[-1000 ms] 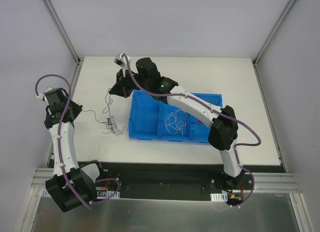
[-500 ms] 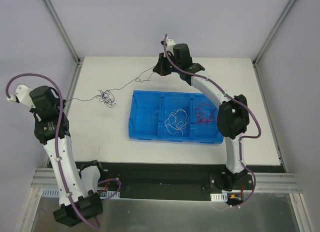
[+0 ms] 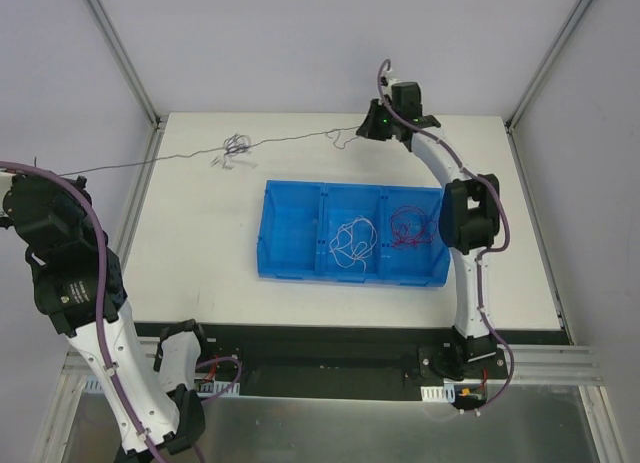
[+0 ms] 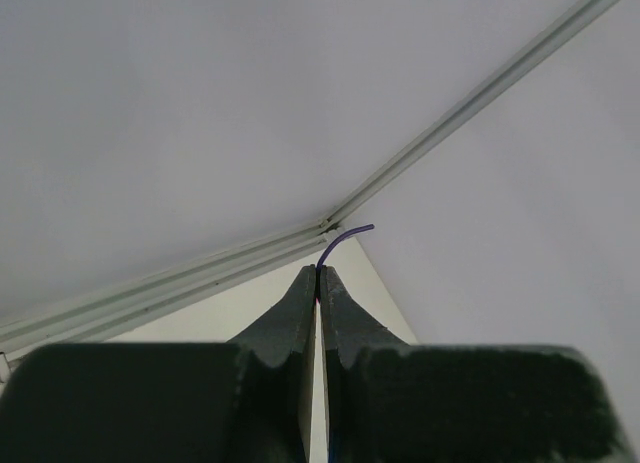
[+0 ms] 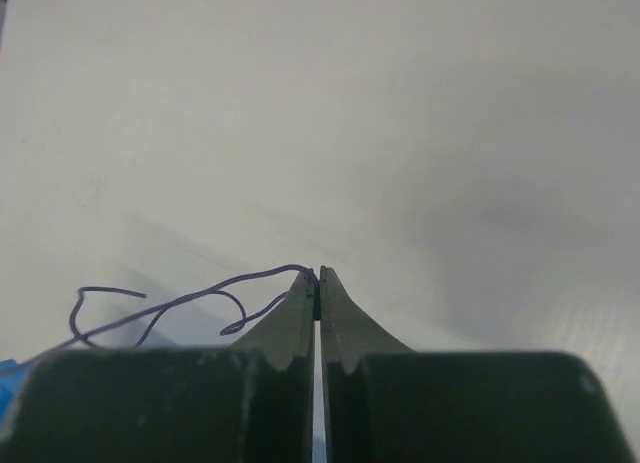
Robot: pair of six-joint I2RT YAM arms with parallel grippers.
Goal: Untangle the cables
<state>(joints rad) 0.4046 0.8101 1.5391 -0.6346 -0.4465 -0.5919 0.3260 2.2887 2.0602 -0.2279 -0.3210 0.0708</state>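
We see the left end effector (image 4: 318,275) clamped shut on one tip of the dark purple cable (image 3: 120,165) and the right end effector (image 5: 317,276) pinching its other end. The cable runs nearly straight across the far part of the surface (image 3: 200,243), with a small knot (image 3: 234,147) along it. The white cable (image 3: 350,243) lies in the middle compartment of the blue bin (image 3: 290,233), the red cable (image 3: 408,226) in the right one.

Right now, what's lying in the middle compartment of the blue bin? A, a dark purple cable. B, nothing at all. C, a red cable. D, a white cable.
D: the top view shows a white cable looped in the middle compartment of the blue bin, while the red cable lies in the next compartment, on the right arm's side.
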